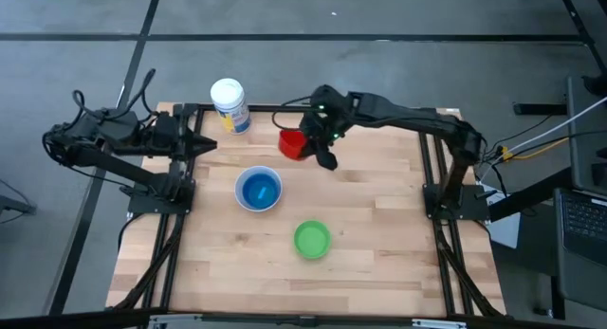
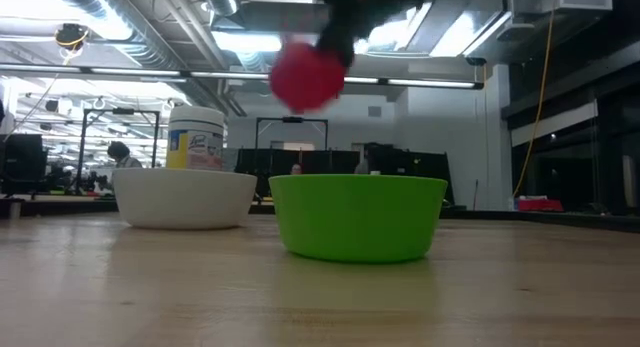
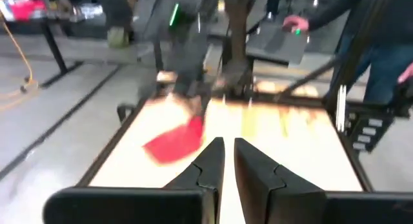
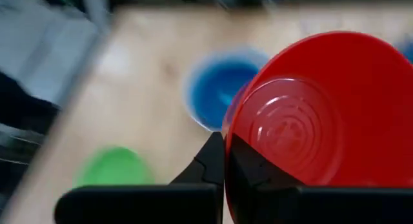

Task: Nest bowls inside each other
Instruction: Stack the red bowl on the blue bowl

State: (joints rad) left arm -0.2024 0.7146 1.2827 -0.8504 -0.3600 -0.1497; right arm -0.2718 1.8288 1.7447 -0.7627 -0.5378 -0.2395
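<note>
My right gripper (image 1: 321, 147) hangs over the table's far middle, shut on a red bowl (image 1: 292, 142), which is up in the air in the low view (image 2: 307, 75). A white bowl (image 1: 258, 190) with a blue bowl (image 1: 258, 189) nested inside stands on its base at the table's centre. Nearer the front edge a green bowl (image 1: 312, 239) stands on its base. My left gripper (image 3: 227, 161) waits at the far left of the table, its fingers almost together with nothing between them. My right gripper pinches the red bowl's rim (image 4: 233, 141) between its two fingers, which slant down from the table's right side. The bowl is lifted clear and tipped on its side, its ringed inside (image 4: 293, 130) facing the wrist camera.
A white-lidded cylindrical container (image 1: 229, 106) stands upright at the far left of the table, close to the left gripper. Black frame rails (image 1: 432, 177) run along both sides. A person (image 3: 381, 50) stands beyond the table. Bare wood lies at the near right.
</note>
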